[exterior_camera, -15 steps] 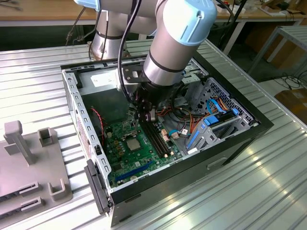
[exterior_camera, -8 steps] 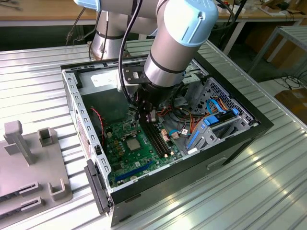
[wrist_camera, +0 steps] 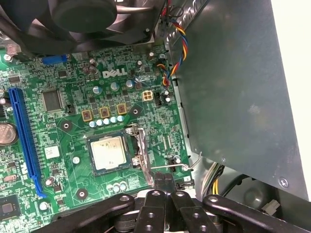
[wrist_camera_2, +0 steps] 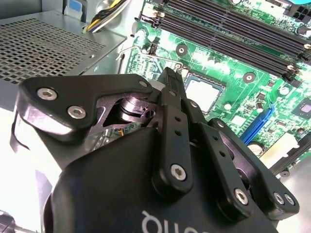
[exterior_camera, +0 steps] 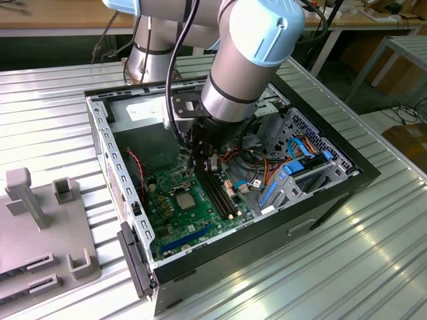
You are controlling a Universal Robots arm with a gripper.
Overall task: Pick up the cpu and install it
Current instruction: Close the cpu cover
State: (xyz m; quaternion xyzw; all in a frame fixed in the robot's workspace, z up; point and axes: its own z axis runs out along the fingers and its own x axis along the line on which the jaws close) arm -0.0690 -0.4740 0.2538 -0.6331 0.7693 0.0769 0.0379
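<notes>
Two black fingers point(wrist_camera: 167, 187) of the gripper point(wrist_camera_2: 171, 80) stood pressed together with nothing between them, as we saw in both wrist views. We found the gripper hanging just above the green motherboard point(wrist_camera: 63, 121), beside the cpu point(wrist_camera: 108, 153), which lay flat and square in its socket. The first wrist view gave us the chip's pale metal top whole, along with the blue slot point(wrist_camera: 26, 141), a fan point(wrist_camera: 82, 19) and the grey power-supply box point(wrist_camera: 233, 87). The second wrist view showed us the long black memory slots point(wrist_camera_2: 233, 29) instead. We left the white printing on the board unread. From the exterior view we saw the arm point(exterior_camera: 247, 60) reaching down into the open computer case point(exterior_camera: 333, 193) on a ribbed metal table point(exterior_camera: 373, 267).
</notes>
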